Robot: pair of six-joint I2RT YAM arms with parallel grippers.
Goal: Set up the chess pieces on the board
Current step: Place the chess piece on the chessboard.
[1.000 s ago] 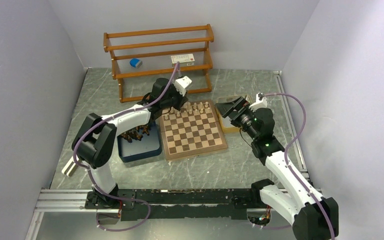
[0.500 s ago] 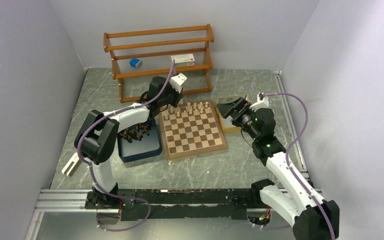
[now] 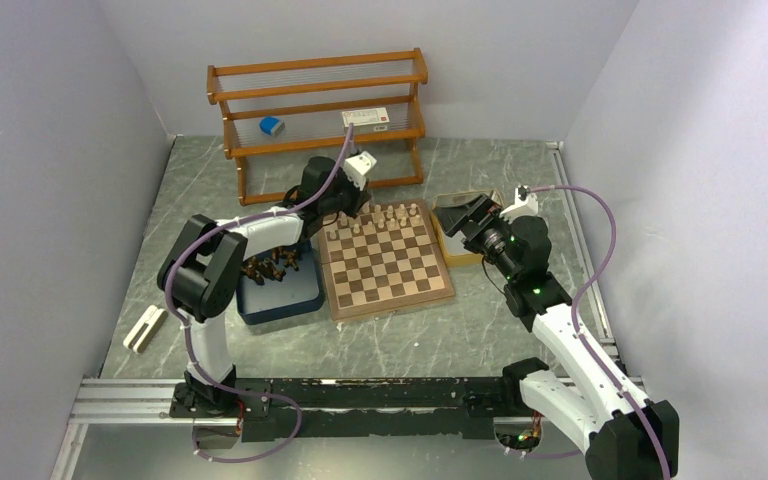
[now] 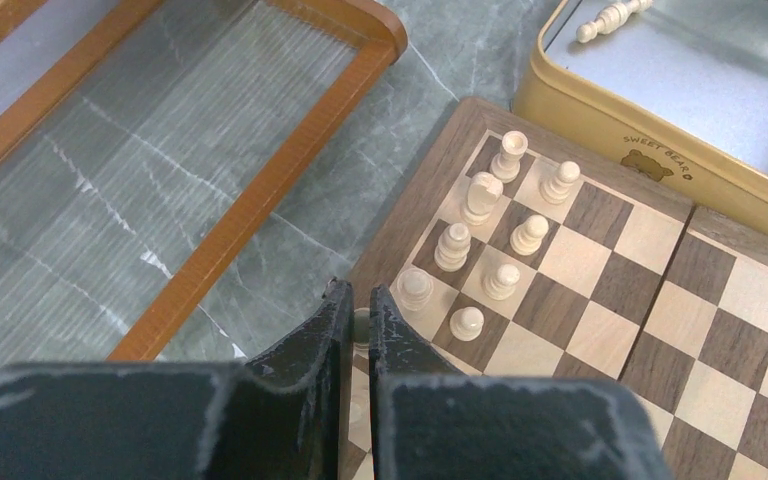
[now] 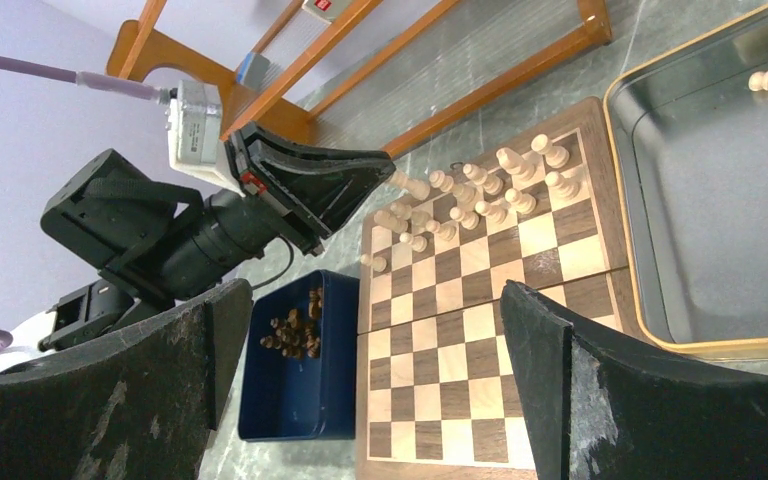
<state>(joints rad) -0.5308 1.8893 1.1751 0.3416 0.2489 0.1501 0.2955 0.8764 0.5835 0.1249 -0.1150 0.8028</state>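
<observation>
1. Cream chess piece (image 4: pixel 361 322) between the left gripper's (image 4: pixel 360 300) fingers: only a sliver shows, and the grip is unclear.
2. Yellow tin (image 4: pixel 600 140): cut off at the right edge in the left wrist view.
3. Dark chess pieces (image 3: pixel 268 267) in the navy tray (image 3: pixel 295 297): types too small to tell.

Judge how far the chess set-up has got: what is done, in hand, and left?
Done: a cluster of cream pieces stands on the board's far rows. In hand: the left hand seems shut on a cream piece at the middle of the board's far edge; the right hand is open, empty. Left: one stray cream piece lies in the yellow tin, and the dark pieces sit in the navy tray.
</observation>
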